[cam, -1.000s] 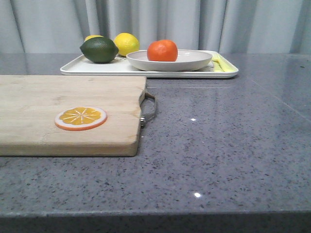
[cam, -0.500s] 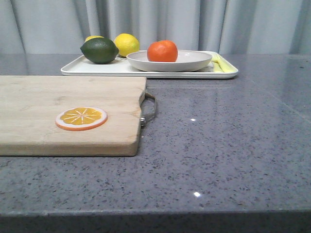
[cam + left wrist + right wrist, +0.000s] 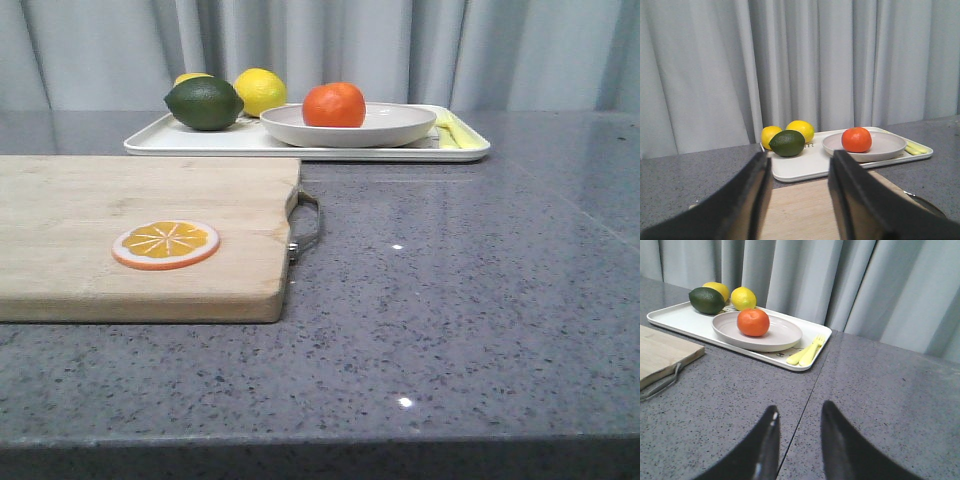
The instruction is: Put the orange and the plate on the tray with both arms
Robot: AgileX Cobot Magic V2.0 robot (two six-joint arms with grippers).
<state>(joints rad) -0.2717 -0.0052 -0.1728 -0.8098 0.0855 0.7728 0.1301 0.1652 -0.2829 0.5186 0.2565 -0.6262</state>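
Left gripper (image 3: 799, 200) parted, lime (image 3: 787, 143) beside plate (image 3: 880, 150)

Bright orange (image 3: 333, 104) on an off-white plate (image 3: 400, 127) and white tray (image 3: 180, 143), beside a dark green lime (image 3: 204, 103), yellow lemons (image 3: 261, 90), pale wooden cutting board (image 3: 120, 200), speckled grey countertop (image 3: 460, 300).

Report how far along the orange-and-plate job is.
Done, by the look of it: the orange sits in the plate, and the plate rests on the tray beside the lime and lemons. In hand: nothing; the left hand and right hand are both open, empty and away from the tray. Left: nothing visible.
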